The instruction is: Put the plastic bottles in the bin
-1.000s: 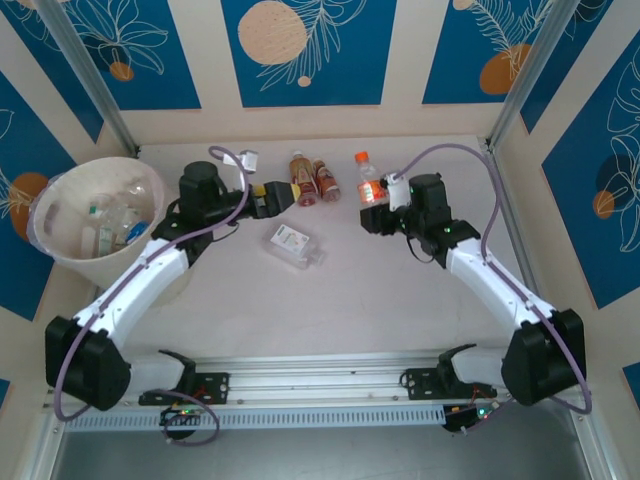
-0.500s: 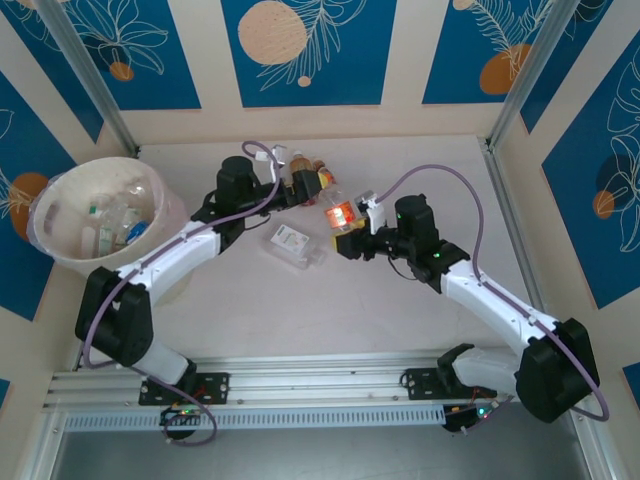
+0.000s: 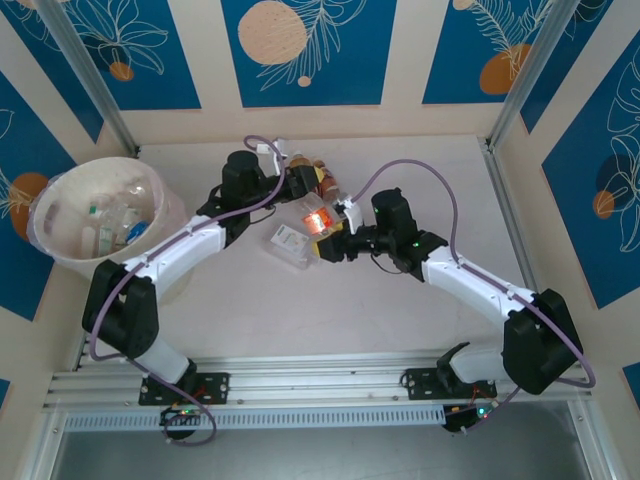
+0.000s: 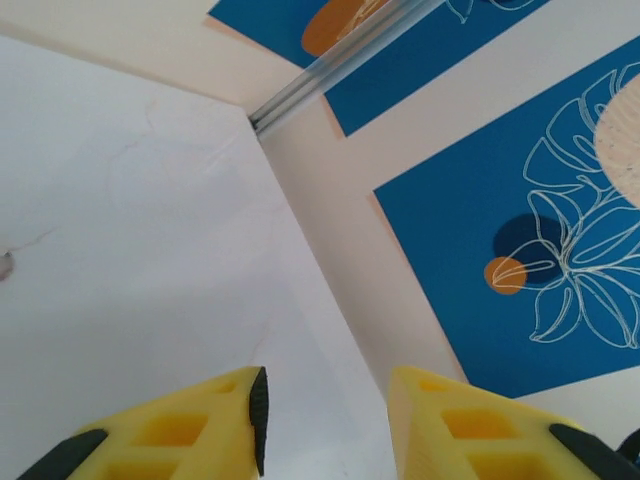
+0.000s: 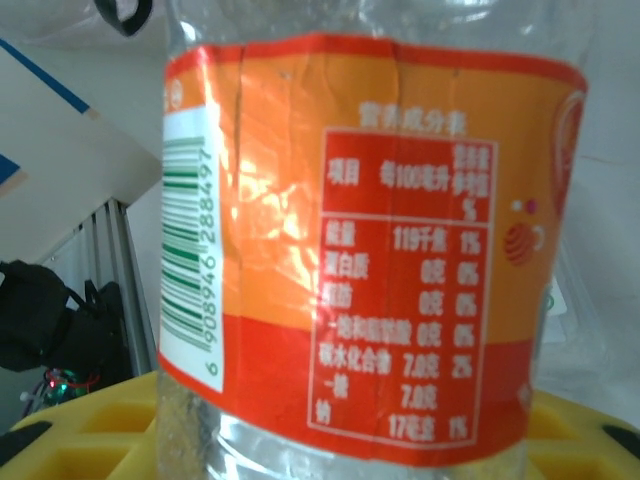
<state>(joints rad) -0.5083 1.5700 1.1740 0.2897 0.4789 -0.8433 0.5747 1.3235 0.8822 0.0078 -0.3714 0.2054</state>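
Right claw (image 3: 328, 240) clenched on clear plastic bottle with orange-red label (image 5: 350, 230) mid-table (image 3: 300, 310), well apart from round cream bin (image 3: 45, 210) at left; left claw (image 4: 325, 420) closed on the same bottle, beside amber-filled bottles (image 3: 320, 177).

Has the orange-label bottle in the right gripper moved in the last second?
Yes. The orange-label bottle, in the right gripper, has travelled left toward the bin.

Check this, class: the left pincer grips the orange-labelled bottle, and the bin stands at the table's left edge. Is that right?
Yes, but the right pincer grips the orange-labelled bottle too, as the right wrist view shows. The bin does stand at the table's left edge.
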